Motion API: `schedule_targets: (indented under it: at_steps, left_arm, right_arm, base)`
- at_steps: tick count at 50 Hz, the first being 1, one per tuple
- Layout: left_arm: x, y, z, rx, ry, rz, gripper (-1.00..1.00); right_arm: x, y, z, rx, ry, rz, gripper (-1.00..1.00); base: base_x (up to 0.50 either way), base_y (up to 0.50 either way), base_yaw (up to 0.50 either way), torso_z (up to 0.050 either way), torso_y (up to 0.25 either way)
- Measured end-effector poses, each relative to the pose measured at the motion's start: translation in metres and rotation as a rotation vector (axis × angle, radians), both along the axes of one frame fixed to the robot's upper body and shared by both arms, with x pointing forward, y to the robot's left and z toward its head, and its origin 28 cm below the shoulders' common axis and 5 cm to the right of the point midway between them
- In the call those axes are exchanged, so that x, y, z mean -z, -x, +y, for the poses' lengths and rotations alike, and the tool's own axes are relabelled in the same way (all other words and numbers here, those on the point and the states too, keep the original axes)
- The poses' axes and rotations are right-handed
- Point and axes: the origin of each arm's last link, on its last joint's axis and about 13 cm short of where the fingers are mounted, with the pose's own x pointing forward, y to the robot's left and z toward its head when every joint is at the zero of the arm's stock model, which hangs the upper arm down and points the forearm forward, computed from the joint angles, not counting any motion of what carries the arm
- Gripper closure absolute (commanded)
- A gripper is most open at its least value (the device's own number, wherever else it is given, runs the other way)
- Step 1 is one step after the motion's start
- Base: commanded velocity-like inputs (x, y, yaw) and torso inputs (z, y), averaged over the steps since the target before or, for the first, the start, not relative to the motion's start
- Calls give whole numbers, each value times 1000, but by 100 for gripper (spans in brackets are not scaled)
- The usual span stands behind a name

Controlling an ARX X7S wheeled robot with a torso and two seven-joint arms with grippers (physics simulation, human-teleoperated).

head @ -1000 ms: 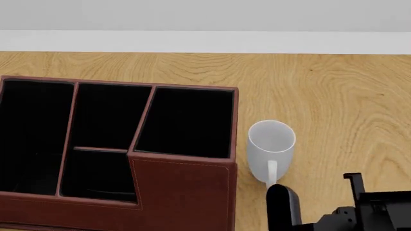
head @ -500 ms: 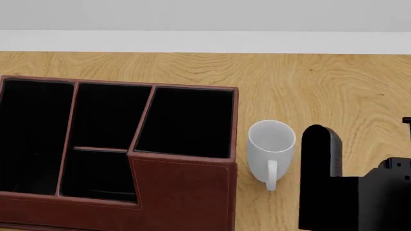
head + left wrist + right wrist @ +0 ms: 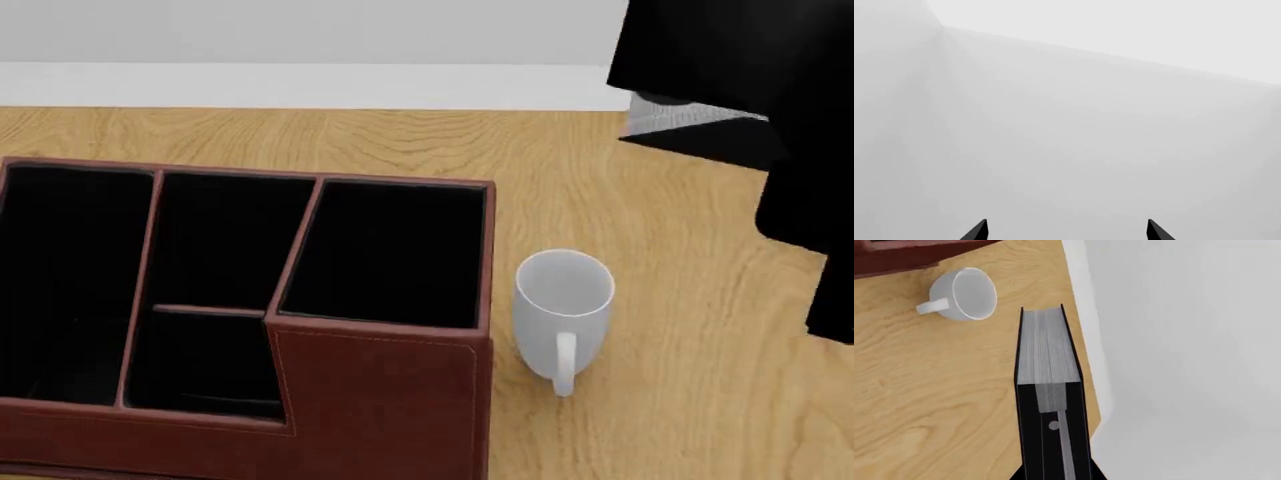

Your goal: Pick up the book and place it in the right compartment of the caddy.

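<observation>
The right gripper point(image 3: 1051, 440) is raised high at the head view's upper right, fingers clamped on the book point(image 3: 1047, 345). The left gripper point(image 3: 1066, 231) has its fingers spread apart.

The wooden table point(image 3: 694, 330) (light, grained) carries the reddish-brown caddy point(image 3: 380, 400) at left and a white mug point(image 3: 563, 305) just right of it.

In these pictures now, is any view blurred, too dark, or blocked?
Head view: sharp, evenly lit, but a black mass, the lifted book and arm, blocks the upper right corner. Right wrist view: clear, page edges and mug crisp. Left wrist view: only featureless pale walls.
</observation>
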Motion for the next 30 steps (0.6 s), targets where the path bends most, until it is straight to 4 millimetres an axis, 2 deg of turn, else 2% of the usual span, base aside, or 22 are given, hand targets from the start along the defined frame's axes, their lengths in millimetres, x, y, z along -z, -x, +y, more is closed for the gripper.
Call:
schedule_targets:
  at_steps: [11,23,30]
  left_arm:
    - [-1,2,0,1,3,-4,-100]
    - [-2,4,0,1,6,-5,-100]
    - [-1,4,1,3,9,-5,-100]
  right_arm:
    - [-29,-22,10,-2,-133,-84,100]
    - [-53,-49,33,-14,-304,-216,100]
    - [-62,-64,48,22,-454,-211,100]
  base:
    - [0,0,0,0,2]
    - [0,0,0,0,1]
    - [0,0,0,0,1]
